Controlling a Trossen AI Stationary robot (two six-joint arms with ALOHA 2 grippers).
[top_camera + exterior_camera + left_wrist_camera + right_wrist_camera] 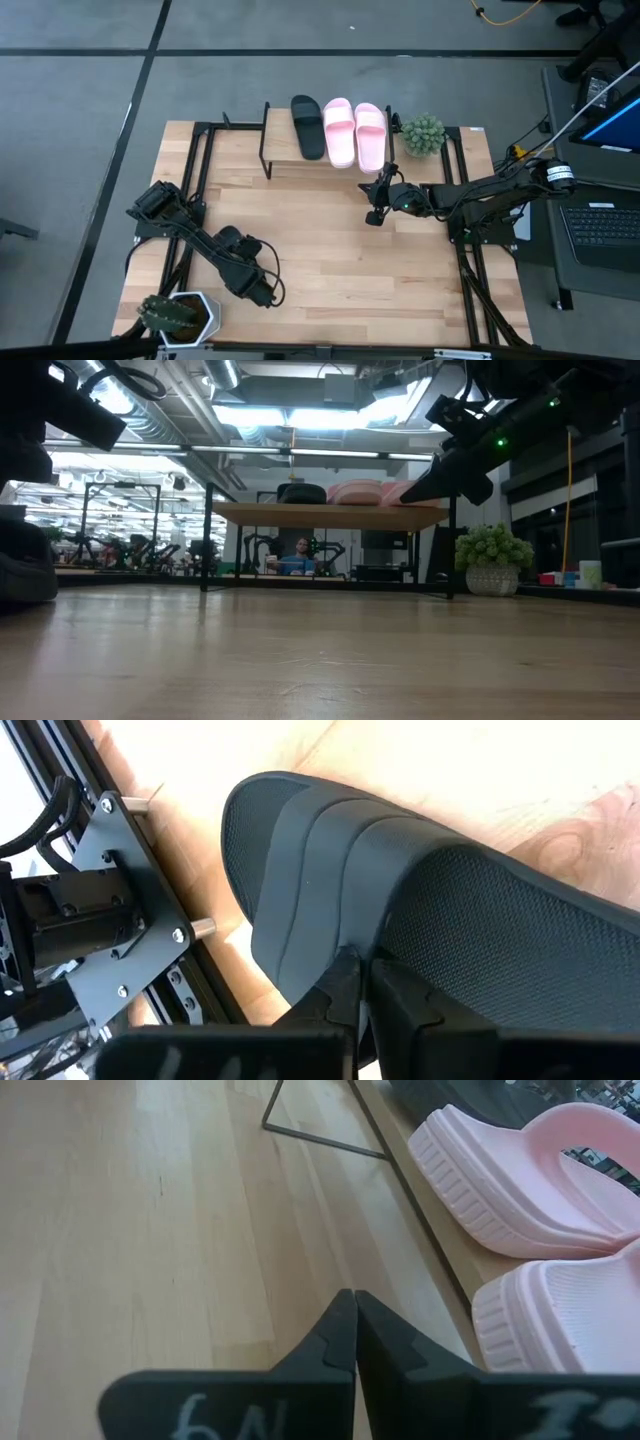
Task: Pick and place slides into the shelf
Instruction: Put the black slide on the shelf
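On the small light-wood shelf [300, 165] lie three slides, one matte black [308, 126], two pale pink [339, 131] [371, 135], long axes parallel across its depth; nearby, the right gripper [374, 206] is clenched empty, and the left gripper [362, 982] pinches the fourth black slide [430, 910].

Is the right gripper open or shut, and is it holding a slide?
Shut and empty. The right gripper has its fingers pressed together with nothing between them, beside the pink slides on the shelf.

Left arm is kept folded low, left gripper [262, 291] pinched closed (nearly touching fingertips); right arm is stretched out level, right gripper [375, 214] closed too.
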